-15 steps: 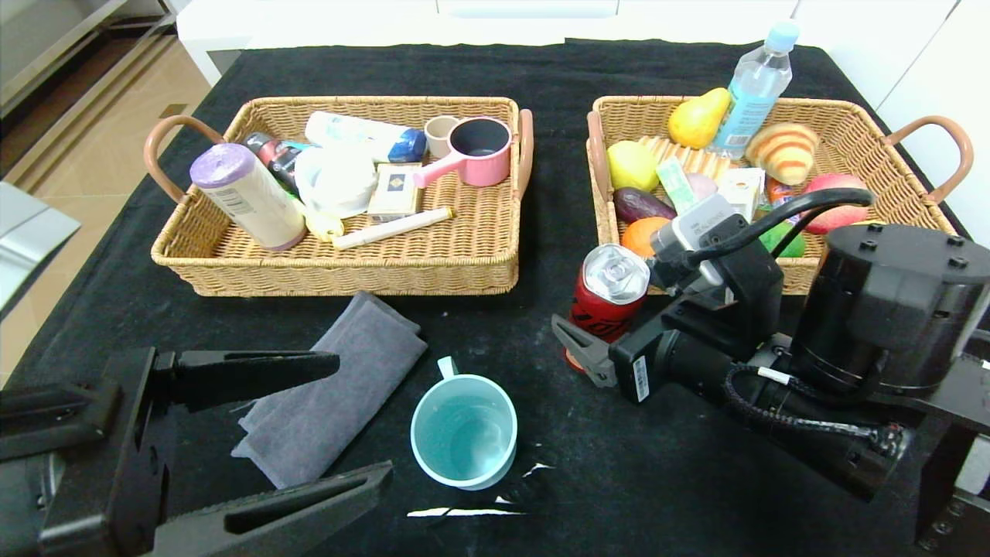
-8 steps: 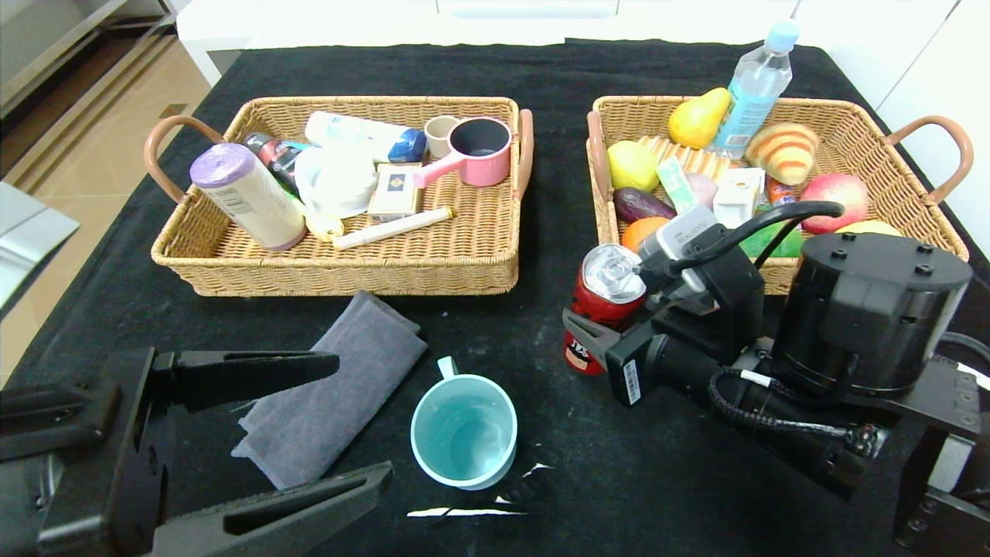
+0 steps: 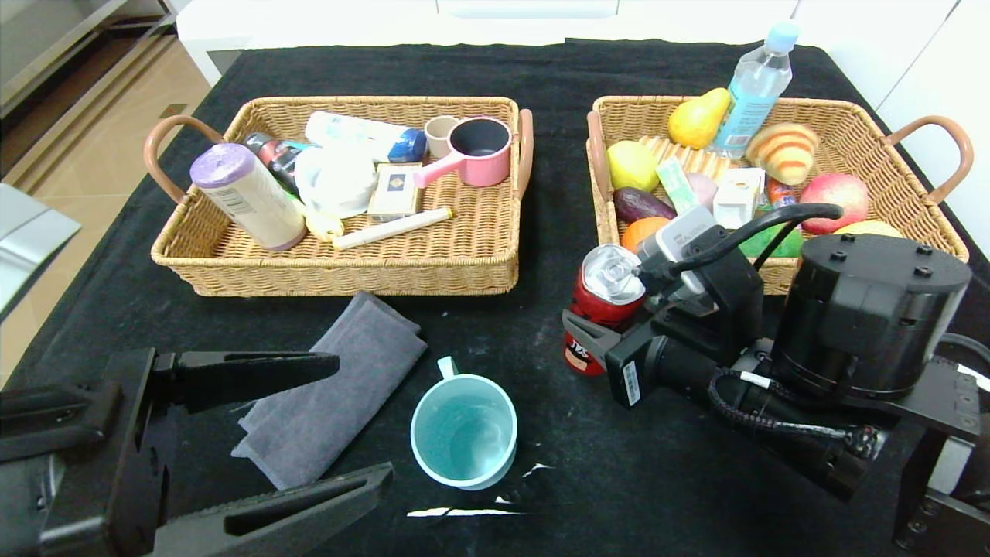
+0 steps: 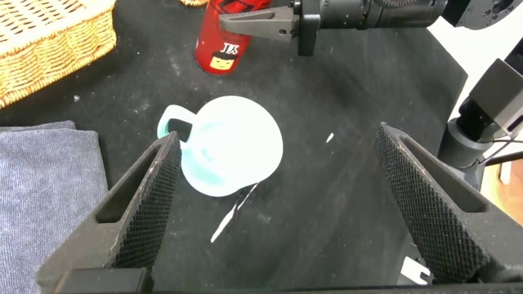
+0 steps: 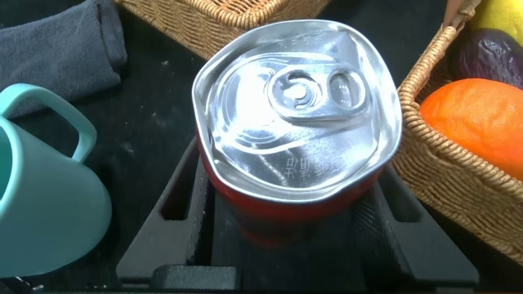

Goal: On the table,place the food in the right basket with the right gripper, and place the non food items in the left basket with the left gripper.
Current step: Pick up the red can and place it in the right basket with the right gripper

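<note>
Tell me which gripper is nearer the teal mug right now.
Left. The left gripper hangs open to the left of the teal mug, which sits beyond its fingertips. The right gripper is farther off beside it, shut on the red can.

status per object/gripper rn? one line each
right gripper: shut on the red can, in front of the right basket
red can: upright, top dented, tab unopened
left gripper: open, to the left of the teal mug
teal mug: upright on the table, looks empty
grey cloth: folded, flat on the table
left basket: holds non-food items
right basket: holds food
water bottle: capped, leaning in right basket
</note>
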Motion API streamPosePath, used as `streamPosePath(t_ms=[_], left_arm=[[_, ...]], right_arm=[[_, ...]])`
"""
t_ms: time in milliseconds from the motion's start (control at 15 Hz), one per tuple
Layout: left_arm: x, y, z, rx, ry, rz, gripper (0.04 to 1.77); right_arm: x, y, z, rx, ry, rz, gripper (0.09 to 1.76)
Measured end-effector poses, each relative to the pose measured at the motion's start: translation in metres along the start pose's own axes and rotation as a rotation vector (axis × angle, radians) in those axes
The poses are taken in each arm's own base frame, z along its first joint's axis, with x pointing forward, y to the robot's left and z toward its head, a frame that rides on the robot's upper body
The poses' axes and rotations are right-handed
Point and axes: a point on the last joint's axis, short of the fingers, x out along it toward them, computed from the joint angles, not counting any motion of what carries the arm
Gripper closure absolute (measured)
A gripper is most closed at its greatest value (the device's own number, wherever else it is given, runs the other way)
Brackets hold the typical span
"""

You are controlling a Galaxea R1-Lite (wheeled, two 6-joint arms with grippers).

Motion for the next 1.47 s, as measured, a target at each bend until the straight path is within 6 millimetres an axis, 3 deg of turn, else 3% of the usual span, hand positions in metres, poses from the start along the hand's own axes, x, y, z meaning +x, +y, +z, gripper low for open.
streamPosePath(t_ms=[333, 800, 1467], left_arm=[[0.001, 0.000, 0.000, 0.000, 0.001, 0.001, 0.09], [0.005, 0.002, -0.002, 0.000, 0.019, 0.004, 0.09], [0.008, 0.003, -0.005, -0.004, 0.033, 0.002, 0.09]], right_arm=[[-0.004, 0.000, 0.003, -0.001, 0.000, 0.000, 0.85], [-0.034, -0.012, 0.034, -0.004, -0.041, -0.100, 0.85], [-0.063, -0.066, 0.085, 0.036, -0.083, -0.407, 0.85]])
